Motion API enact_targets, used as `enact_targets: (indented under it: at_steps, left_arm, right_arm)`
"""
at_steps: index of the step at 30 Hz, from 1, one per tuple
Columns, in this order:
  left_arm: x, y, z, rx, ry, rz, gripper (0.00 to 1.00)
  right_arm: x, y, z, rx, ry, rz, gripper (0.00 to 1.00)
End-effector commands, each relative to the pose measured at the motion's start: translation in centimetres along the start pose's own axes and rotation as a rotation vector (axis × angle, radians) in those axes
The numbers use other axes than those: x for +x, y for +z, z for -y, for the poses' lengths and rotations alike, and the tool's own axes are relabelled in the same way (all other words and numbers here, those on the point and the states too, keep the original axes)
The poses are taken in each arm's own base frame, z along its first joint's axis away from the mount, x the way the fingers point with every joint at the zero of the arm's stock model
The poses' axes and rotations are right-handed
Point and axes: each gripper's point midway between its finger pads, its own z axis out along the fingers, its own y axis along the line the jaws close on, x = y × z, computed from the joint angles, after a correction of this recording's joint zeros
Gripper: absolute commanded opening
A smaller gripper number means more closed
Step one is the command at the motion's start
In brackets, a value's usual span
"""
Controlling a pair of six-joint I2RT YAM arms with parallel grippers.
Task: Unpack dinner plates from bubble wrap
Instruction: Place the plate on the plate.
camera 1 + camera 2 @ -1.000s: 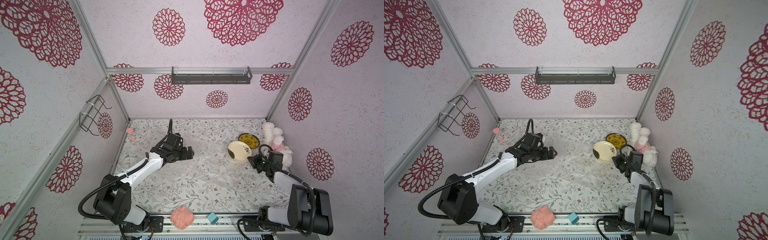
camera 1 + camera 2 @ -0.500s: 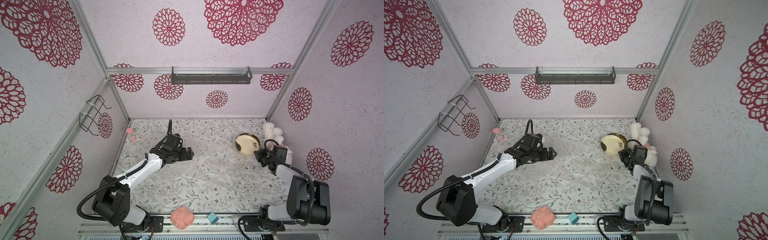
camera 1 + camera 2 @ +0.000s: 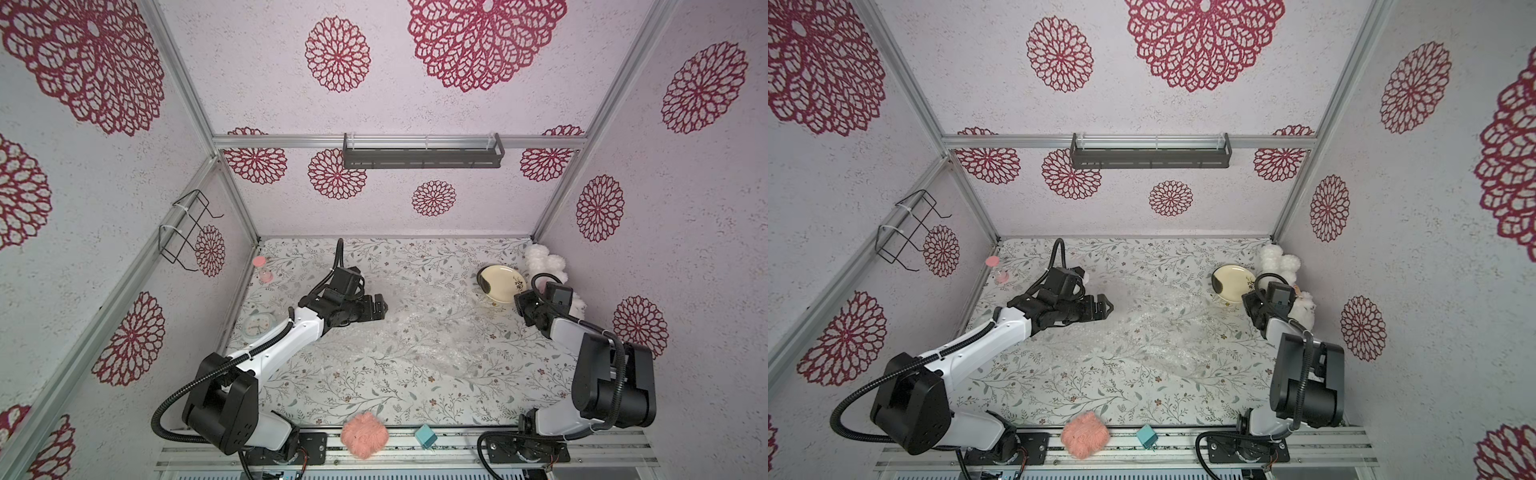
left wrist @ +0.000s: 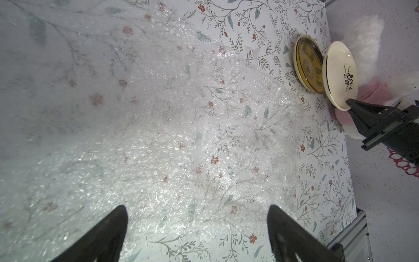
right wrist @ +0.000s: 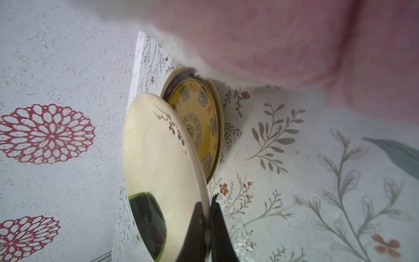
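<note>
My right gripper (image 5: 207, 205) is shut on the rim of a pale cream dinner plate (image 5: 158, 154) with a small dark motif. It holds the plate tilted, just above a yellow patterned plate (image 5: 199, 127) lying at the back right of the table. In both top views the cream plate (image 3: 502, 283) (image 3: 1231, 282) hides most of the yellow one. Bubble wrap (image 3: 419, 328) (image 4: 170, 136) lies spread flat over the middle of the table. My left gripper (image 4: 197, 208) (image 3: 382, 307) hovers open over the wrap's left part, with nothing between its fingers.
A white and pink plush toy (image 3: 544, 266) sits in the back right corner, just to the right of the plates. A round clock (image 3: 259, 324) and a pink hourglass (image 3: 262, 268) stand along the left wall. A pink fluffy ball (image 3: 365, 434) and a teal cube (image 3: 426, 436) rest on the front rail.
My right gripper has carried the cream plate back and to the right, from beside the yellow plate to over it. The left arm has barely moved.
</note>
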Motion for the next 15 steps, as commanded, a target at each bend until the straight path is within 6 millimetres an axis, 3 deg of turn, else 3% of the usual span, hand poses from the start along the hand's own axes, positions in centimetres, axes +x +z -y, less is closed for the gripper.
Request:
enact_targets:
  at_steps: [1,15]
  left_arm:
    - [-0.5,-0.5,0.3,0.013,0.007,0.018,0.97]
    - [-0.2,-0.6,0.0,0.000,0.003,0.013,0.97]
  right_arm:
    - [-1.8,0.3,-2.4,-0.049,-0.015,0.061,0.04]
    - [-1.4,2.8,-3.5,-0.030,-0.059,0.063,0.04]
